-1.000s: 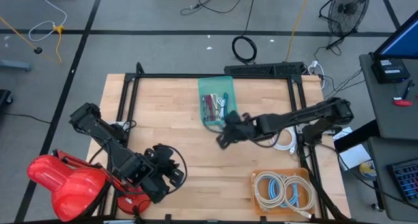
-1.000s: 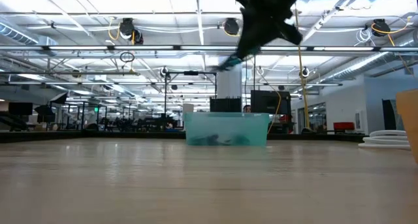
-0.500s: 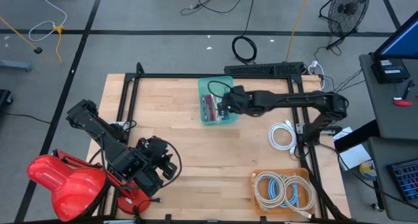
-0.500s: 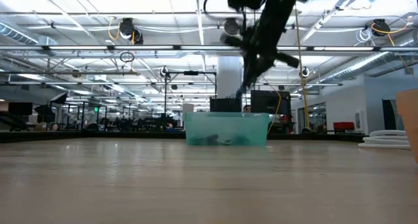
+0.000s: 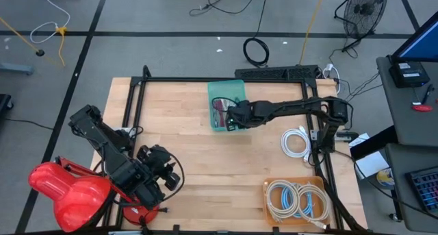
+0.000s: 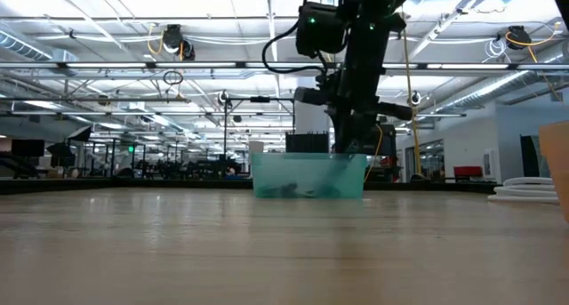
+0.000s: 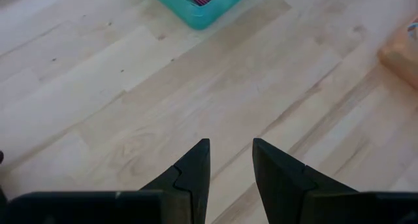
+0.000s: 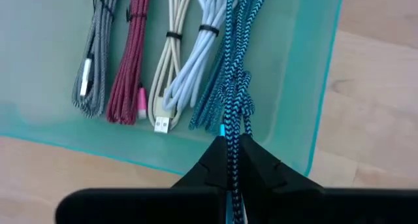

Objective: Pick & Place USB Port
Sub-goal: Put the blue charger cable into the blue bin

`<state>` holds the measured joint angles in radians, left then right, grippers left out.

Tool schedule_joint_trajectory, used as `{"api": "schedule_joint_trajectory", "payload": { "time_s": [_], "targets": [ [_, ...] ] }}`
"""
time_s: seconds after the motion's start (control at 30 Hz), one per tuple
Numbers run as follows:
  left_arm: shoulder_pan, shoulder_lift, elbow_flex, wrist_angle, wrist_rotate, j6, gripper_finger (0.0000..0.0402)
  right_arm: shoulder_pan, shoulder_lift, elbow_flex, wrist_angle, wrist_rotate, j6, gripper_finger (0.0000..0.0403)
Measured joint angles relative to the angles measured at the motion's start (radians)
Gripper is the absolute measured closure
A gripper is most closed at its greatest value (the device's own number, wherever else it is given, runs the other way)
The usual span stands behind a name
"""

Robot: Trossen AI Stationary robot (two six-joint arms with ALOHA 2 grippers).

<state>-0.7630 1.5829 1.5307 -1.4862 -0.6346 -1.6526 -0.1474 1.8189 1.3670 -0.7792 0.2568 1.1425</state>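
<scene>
One blue-and-black braided USB cable (image 8: 236, 67); pinched in right tool (image 8: 233, 147).

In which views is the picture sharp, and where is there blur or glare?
High view: evenly lit, table sharp. Low view: near tabletop soft, ceiling lamps glare, teal bin fairly clear. Right wrist view: cables crisp, the blue braided cable clear between the fingers. Left wrist view: wood grain clear, fingers dark.

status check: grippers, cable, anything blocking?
Right gripper shut on blue cable, over teal bin. Left gripper open, empty, near table front-left. Four other cables in bin; nothing blocking.
</scene>
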Motion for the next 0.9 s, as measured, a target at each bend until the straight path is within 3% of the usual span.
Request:
{"api": "schedule_joint_trajectory", "payload": {
  "time_s": [0.3,0.6,0.9],
  "targets": [
    [-0.024,0.0,0.0,-0.012,0.0,-0.01,0.0286,-0.001,-0.009,-0.001,-0.056,0.104,0.047,0.0395],
    [-0.026,0.0,0.0,-0.012,0.0,-0.013,0.0286,-0.013,-0.009,-0.001,-0.045,0.104,0.019,0.0392],
    [-0.035,-0.001,0.0,-0.011,-0.001,-0.022,0.0286,-0.023,-0.009,-0.001,0.014,0.097,-0.005,0.0317]
  ]
}}
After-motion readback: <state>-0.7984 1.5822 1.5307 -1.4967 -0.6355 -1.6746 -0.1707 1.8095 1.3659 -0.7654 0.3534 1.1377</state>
